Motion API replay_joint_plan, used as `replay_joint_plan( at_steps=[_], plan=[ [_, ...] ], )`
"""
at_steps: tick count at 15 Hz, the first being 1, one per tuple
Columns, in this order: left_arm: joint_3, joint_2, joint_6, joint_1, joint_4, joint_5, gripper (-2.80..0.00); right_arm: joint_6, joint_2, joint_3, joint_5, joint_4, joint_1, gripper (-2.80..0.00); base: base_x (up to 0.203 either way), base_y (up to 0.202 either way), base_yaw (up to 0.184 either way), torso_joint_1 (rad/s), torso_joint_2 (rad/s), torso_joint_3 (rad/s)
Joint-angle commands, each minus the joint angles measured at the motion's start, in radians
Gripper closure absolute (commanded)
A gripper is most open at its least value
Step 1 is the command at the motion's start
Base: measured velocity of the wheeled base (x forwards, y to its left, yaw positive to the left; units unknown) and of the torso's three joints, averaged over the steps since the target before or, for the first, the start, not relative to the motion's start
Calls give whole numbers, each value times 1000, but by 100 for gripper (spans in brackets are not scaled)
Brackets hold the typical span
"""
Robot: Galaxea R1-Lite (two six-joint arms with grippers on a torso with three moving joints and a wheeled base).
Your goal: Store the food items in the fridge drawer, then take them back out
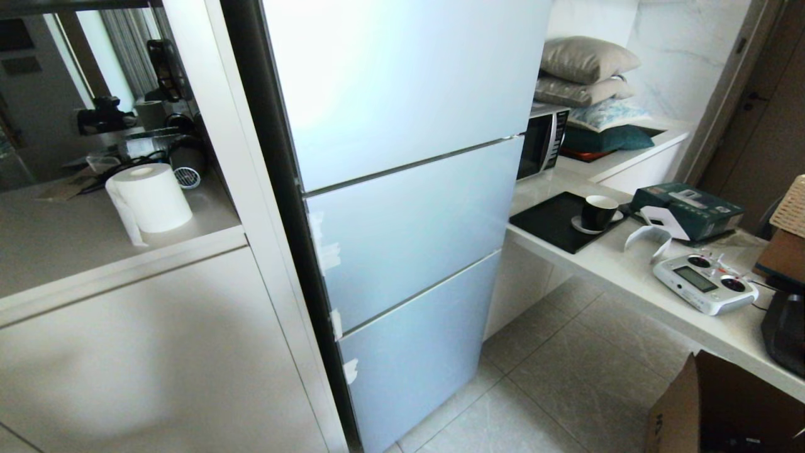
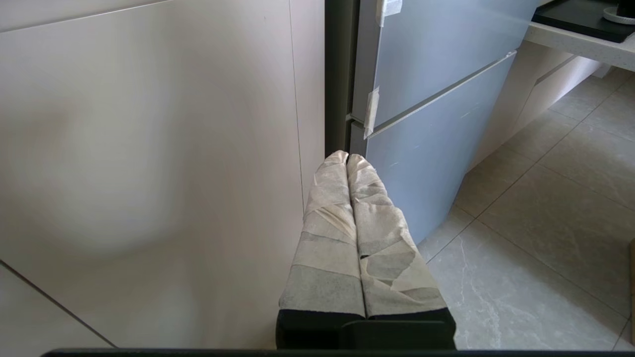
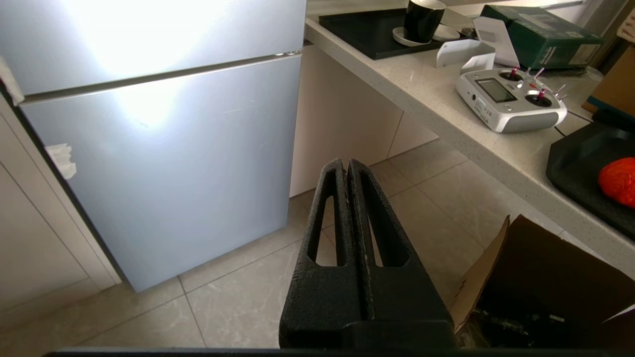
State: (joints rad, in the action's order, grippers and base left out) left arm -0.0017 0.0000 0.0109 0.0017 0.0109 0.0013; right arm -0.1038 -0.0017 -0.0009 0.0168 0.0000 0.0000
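We begin at the left tool (image 2: 347,161), its two tape-wrapped fingers pressed together with nothing between them, hanging low before a flat, matt cream cabinet panel (image 2: 149,173); just past its tip runs the dark vertical edge of the fridge (image 2: 436,124), whose smooth pale-blue doors are all closed, with bits of white tape (image 2: 371,111) stuck along that edge. To the far side of this tool the grey marbled floor tiles (image 2: 545,223) lie open. The right tool (image 3: 347,166), black and foam-like with slotted fingers, is likewise closed on nothing, pointing nearly level past the right side of the fridge's lowest door (image 3: 163,168). Beyond its tip, bare tile stretches to the cream cupboard front under the desk (image 3: 446,99). Off to its right the speckled desk edge juts out, carrying a black tray with a dark cup (image 3: 421,17), a silver radio controller (image 3: 511,99), and a second black tray (image 3: 580,168) holding a rough red food item (image 3: 619,181). Below that edge an open cardboard box (image 3: 521,277) narrows the floor room. We cannot see the fridge drawer.
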Motion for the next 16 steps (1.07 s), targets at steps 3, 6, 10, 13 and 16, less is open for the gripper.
replay_joint_plan(
  at_steps=[3, 6, 10, 13, 16],
  plan=[
    [0, 2, 1, 0, 1, 0, 0, 1, 2, -1, 2, 0, 0, 0, 0, 0, 0, 0, 0, 0],
    [0, 2, 1, 0, 0, 2, 0, 7, 2, -1, 2, 0, 0, 0, 0, 0, 0, 0, 0, 0],
    [-87, 10, -6, 0, -94, -108, 0, 19, 2, -3, -1, 4, 0, 0, 0, 0, 0, 0, 0, 0],
    [-251, 191, -158, -12, -84, -199, 0, 20, 2, -4, -2, 6, 1, 0, 0, 0, 0, 0, 0, 0],
    [-312, 491, -299, -113, -148, -245, 0, 60, 2, -4, -8, 5, 2, 0, 0, 0, 0, 0, 0, 0]
  ],
)
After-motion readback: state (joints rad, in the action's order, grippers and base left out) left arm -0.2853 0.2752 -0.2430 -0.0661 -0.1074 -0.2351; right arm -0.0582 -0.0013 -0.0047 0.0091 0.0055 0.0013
